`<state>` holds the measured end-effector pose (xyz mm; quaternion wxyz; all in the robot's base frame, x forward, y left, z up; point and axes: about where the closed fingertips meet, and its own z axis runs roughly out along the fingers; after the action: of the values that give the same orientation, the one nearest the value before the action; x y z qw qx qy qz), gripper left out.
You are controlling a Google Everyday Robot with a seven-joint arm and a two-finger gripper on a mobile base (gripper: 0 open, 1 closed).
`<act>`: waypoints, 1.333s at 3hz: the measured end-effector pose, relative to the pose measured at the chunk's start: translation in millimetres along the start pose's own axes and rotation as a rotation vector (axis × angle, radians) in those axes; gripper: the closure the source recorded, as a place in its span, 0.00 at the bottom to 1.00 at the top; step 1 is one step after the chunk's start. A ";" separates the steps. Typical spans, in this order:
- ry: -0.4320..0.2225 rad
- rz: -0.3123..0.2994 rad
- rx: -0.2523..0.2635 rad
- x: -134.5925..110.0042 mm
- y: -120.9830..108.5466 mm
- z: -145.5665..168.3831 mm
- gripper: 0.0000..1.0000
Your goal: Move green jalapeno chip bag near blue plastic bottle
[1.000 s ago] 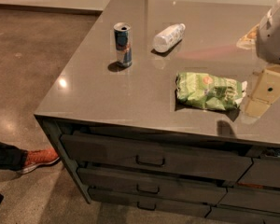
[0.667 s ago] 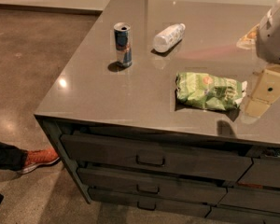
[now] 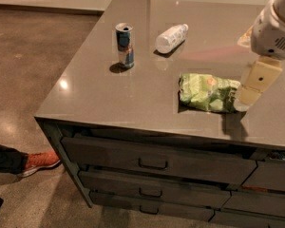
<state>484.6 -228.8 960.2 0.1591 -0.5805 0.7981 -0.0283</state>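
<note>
The green jalapeno chip bag (image 3: 207, 92) lies flat on the grey counter (image 3: 109, 94), near its front right. The blue plastic bottle (image 3: 171, 37), whitish with a pale label, lies on its side farther back, left of the bag. My gripper (image 3: 244, 100) hangs at the bag's right end, well above the counter, its cream fingers pointing down toward the bag's edge. The arm's white body (image 3: 275, 30) rises to the upper right.
A blue-and-silver drink can (image 3: 124, 45) stands upright left of the bottle. The counter has drawers (image 3: 154, 163) below its front edge. A person's orange shoe (image 3: 38, 160) rests on the floor at the lower left.
</note>
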 end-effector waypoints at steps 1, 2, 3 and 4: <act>0.029 0.038 -0.019 8.5 -30.5 37.2 0.00; 0.065 0.064 -0.034 18.3 -45.0 61.3 0.00; 0.109 0.095 -0.090 28.5 -46.0 88.0 0.03; 0.127 0.105 -0.124 31.9 -44.9 100.2 0.25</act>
<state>545.8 -259.3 868.5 0.0731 -0.5435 0.8362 -0.0071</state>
